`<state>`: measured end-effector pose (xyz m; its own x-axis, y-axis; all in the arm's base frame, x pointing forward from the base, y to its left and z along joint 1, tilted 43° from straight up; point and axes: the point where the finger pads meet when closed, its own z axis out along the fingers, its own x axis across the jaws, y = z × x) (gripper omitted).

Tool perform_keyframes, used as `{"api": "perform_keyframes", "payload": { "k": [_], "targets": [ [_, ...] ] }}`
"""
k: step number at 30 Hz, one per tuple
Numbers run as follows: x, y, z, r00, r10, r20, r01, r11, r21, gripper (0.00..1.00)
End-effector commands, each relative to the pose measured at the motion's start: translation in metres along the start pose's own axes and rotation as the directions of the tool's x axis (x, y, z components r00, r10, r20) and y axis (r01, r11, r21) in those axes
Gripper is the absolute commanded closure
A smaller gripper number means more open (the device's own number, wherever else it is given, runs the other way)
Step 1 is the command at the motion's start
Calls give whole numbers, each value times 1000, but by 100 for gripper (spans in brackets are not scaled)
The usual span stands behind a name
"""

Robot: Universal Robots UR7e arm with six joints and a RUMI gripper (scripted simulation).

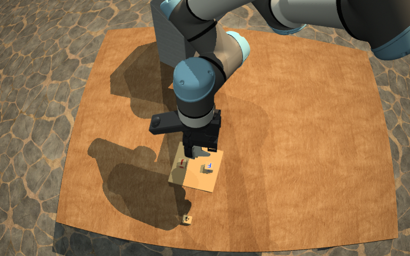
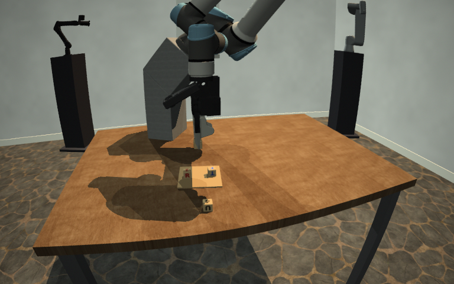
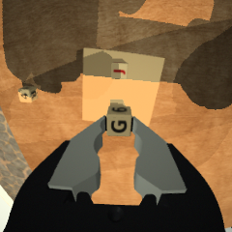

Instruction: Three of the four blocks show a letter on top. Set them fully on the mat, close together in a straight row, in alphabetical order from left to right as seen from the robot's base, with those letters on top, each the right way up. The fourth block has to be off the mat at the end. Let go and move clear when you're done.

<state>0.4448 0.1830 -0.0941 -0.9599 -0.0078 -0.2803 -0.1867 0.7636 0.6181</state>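
Note:
My gripper (image 1: 197, 154) (image 2: 197, 145) (image 3: 119, 117) is shut on the G block (image 3: 119, 128), above the table on the robot's side of the mat (image 1: 196, 184) (image 2: 200, 183) (image 3: 96, 108). The held block shows a black G facing the wrist camera and a 6 on an adjoining face. A block with a red J on top (image 1: 181, 163) (image 2: 187, 174) (image 3: 119, 71) stands on the mat's shaded part. A block with a blue F on top (image 1: 209, 166) (image 2: 211, 172) stands apart from it on the lit part. A block with a black 4 on top (image 1: 187, 220) (image 2: 207, 205) (image 3: 27, 94) stands off the mat.
A tall grey block-shaped obstacle (image 1: 169, 37) (image 2: 162, 97) stands at the back left of the table (image 1: 302, 135) (image 2: 284, 160), close to the arm. The arm's shadows darken part of the mat and the table's left side.

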Motion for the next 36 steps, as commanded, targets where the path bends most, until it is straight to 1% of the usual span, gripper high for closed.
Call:
{"api": "perform_keyframes", "payload": {
  "k": [1, 9, 14, 18, 24, 26, 32, 36],
  "targets": [
    [0, 0, 0, 1000, 2, 1, -2, 1000, 0, 95],
    [0, 0, 3, 1000, 1, 0, -1, 1000, -1, 95],
    [-1, 0, 11, 1000, 0, 1, 0, 1000, 0, 95],
    [-1, 0, 24, 1000, 0, 1, 0, 1000, 0, 95],
    [-1, 0, 48, 1000, 0, 1, 0, 1000, 0, 95],
    [-1, 0, 48, 1000, 0, 1, 0, 1000, 0, 95],
    [-1, 0, 74, 1000, 0, 1, 0, 1000, 1, 95],
    [-1, 0, 87, 1000, 0, 1, 0, 1000, 1, 95]
  ]
}}
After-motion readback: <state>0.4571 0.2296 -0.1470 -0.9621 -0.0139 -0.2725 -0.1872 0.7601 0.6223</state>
